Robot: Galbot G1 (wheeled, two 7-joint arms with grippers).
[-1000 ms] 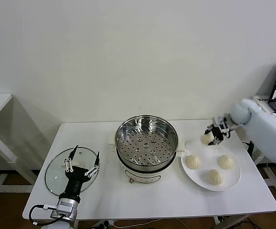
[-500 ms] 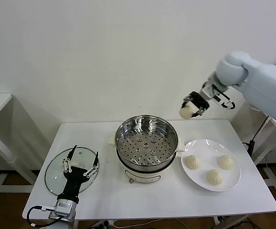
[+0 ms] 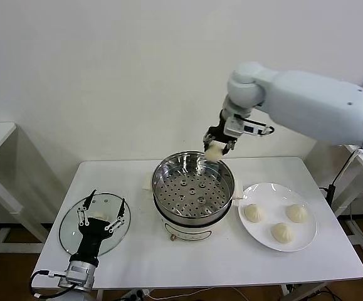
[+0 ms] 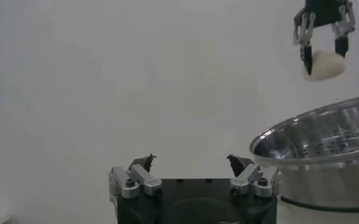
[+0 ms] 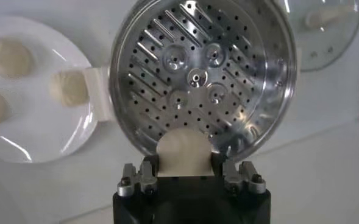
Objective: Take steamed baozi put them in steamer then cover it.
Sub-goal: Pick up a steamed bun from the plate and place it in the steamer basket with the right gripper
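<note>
Hanging in the air above the far rim of the steamer point(image 3: 194, 188), the right tool point(image 3: 217, 148) is clenched on one steamed baozi point(image 3: 214, 152), its fingers pinching the bun from both sides. The right wrist view is showing that same bun point(image 5: 185, 152) sitting between the tool's fingers point(image 5: 145, 173), with the steamer's perforated tray point(image 5: 197, 73) lying bare beneath it. The steamer is standing uncovered at the middle of the white counter point(image 3: 137, 257).

Just to the right of the steamer, a white plate point(image 3: 256, 235) is carrying the other three buns point(image 3: 254, 212), each lying apart from the others. To the left of the steamer, well apart from it, the round glass lid point(image 3: 68, 235) is lying flat on the counter. The left tool point(image 3: 99, 214) is hovering over that lid, released, with its fingers spread wide and gripping nothing. From the left wrist view, its two fingertips point(image 4: 147, 161) are standing apart, and the steamer's shiny wall point(image 4: 325, 158) and the right tool with its bun point(image 4: 324, 64) are showing farther off.
</note>
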